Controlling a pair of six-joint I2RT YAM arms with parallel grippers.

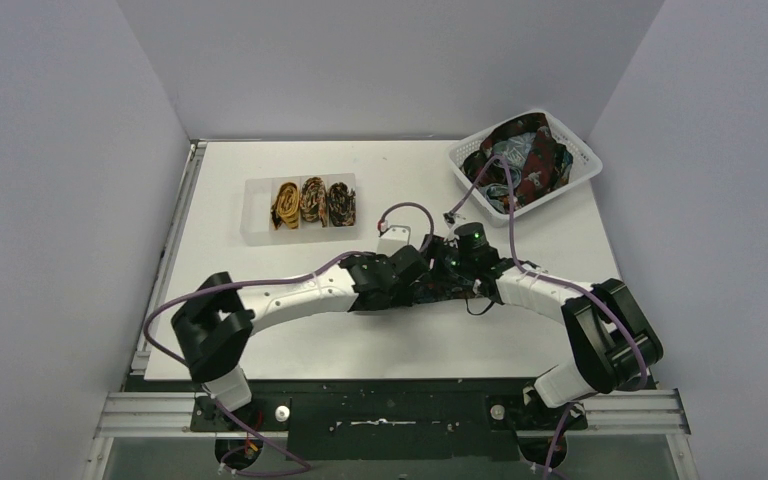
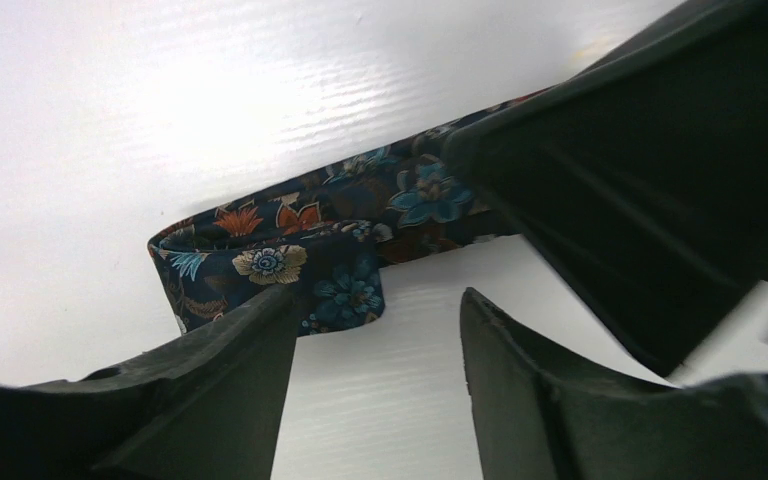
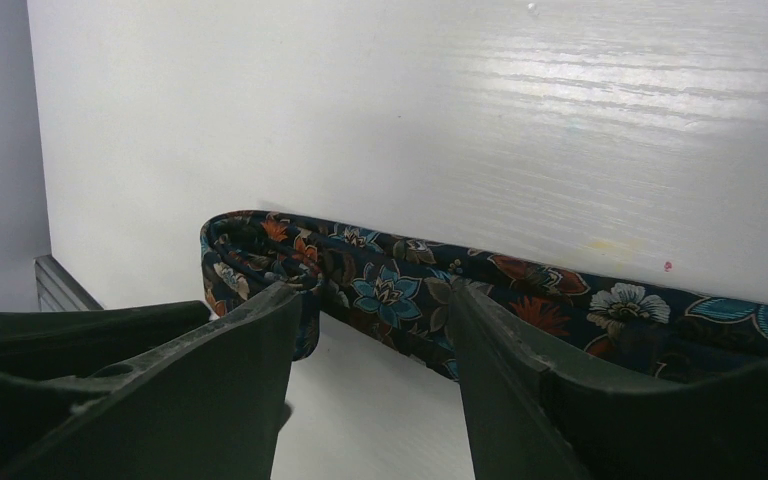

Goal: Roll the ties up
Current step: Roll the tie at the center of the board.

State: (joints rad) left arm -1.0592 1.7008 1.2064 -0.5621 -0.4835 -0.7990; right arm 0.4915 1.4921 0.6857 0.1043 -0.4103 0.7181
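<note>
i'm looking down on the white table (image 1: 260, 160) with both arms folded in toward the middle, their wrists nearly touching. the tie i'm working on is a long narrow navy fabric necktie printed with blue, orange and cream flowers (image 2: 340, 215). it lies flat on the table right under the two wrists, so the top view hides most of it.

in the left wrist view, the left gripper (image 2: 380, 295) has its jaws apart with bare table showing between the fingers (image 2: 220, 380). the tie's folded-over end sits just past the fingertips, nearest the left-hand finger, and neither finger clamps it.

in the right wrist view, the right gripper (image 3: 370, 295) is likewise spread. the tie (image 3: 560, 300) runs as a band across the view just beyond the tips, with its doubled end curling round on the left. i can't say whether the fingertips touch the cloth, but they are not pinched on it.

toward the back left stands a clear rectangular plastic tray (image 1: 256, 222) holding three coiled ties in a row: mustard (image 1: 285, 203), brown (image 1: 312, 200) and dark (image 1: 340, 202). at the back right corner, a white plastic lattice basket (image 1: 556, 197) holds a loose heap of dark, red and teal ties (image 1: 525, 160).
</note>
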